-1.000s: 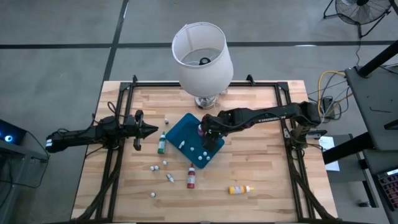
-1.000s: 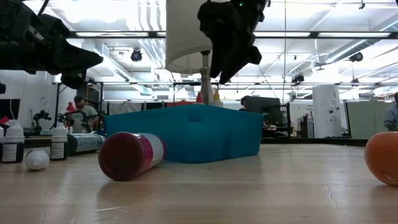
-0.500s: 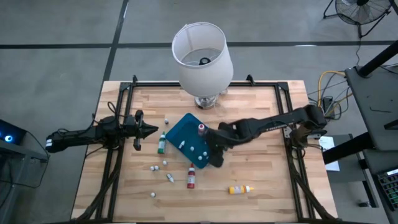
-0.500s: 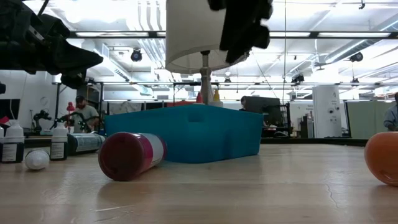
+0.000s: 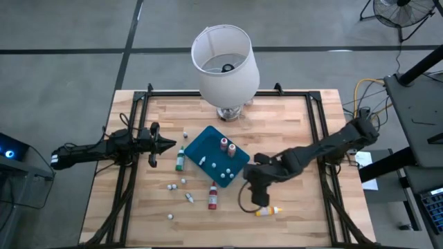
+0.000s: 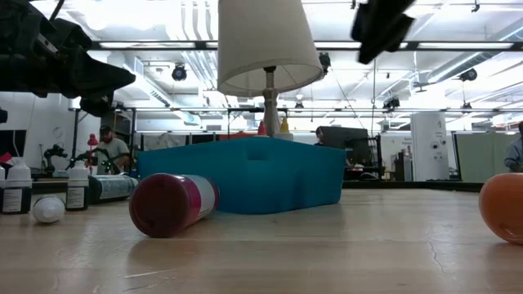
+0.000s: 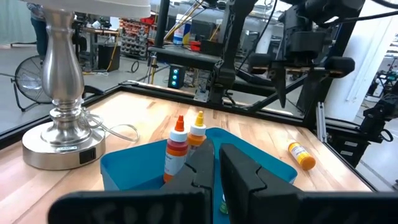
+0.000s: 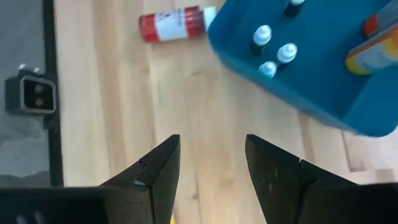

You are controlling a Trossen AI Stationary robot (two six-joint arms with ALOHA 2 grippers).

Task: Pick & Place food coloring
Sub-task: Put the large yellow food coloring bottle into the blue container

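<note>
The food coloring bottles are spread over the table. Two stand upright [image 5: 223, 143] [image 5: 232, 148] in the teal tray [image 5: 208, 142], beside small white-tipped ones [image 8: 286, 53]. A red bottle [image 5: 213, 198], a green one [image 5: 180, 159] and a yellow-orange one [image 5: 268, 210] lie on the wood. My right gripper [image 5: 259, 195] hangs open and empty above the table, just on the far side of the yellow-orange bottle. At the table's left edge my left gripper [image 5: 163, 145] is shut, level, with nothing in it.
A white-shaded lamp [image 5: 225, 59] stands at the far middle, its metal base [image 7: 59, 124] behind the tray. Several small white-capped bottles are left of the red bottle. Black frame rails [image 5: 320, 131] run along both table sides.
My right gripper has swung from above the tray toward the table's near edge and a little right, rolling as it went and staying open and empty. A second upright bottle, earlier covered by the gripper, now shows in the tray.
</note>
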